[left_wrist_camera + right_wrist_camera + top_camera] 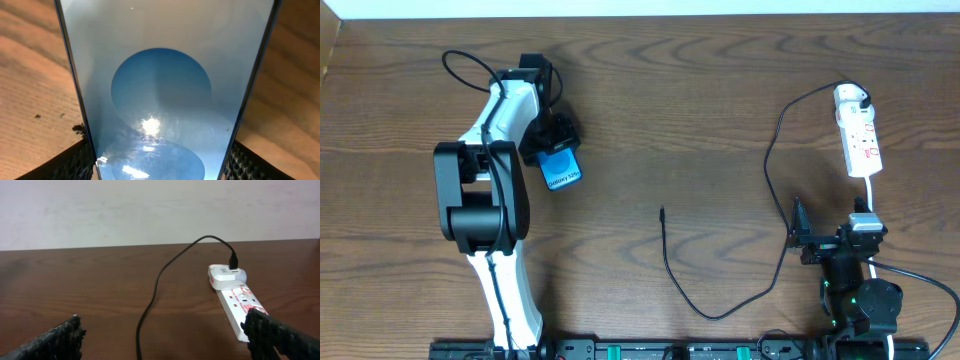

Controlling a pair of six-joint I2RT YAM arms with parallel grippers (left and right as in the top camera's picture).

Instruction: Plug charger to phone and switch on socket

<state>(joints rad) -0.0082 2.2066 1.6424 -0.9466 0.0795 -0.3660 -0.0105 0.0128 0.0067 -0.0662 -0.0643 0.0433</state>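
Note:
The phone with its bright blue screen lies left of centre, and it fills the left wrist view as the phone. My left gripper is shut on it, one finger against each long edge. The charger runs from a white adapter on the socket in a long loop to its plug tip, lying free mid-table. My right gripper stands wide open, just short of the socket, with the charger on the table ahead of its fingers.
A white cord leaves the socket's near end toward the right arm's base. The table's far edge meets a pale wall. A black rail runs along the front edge.

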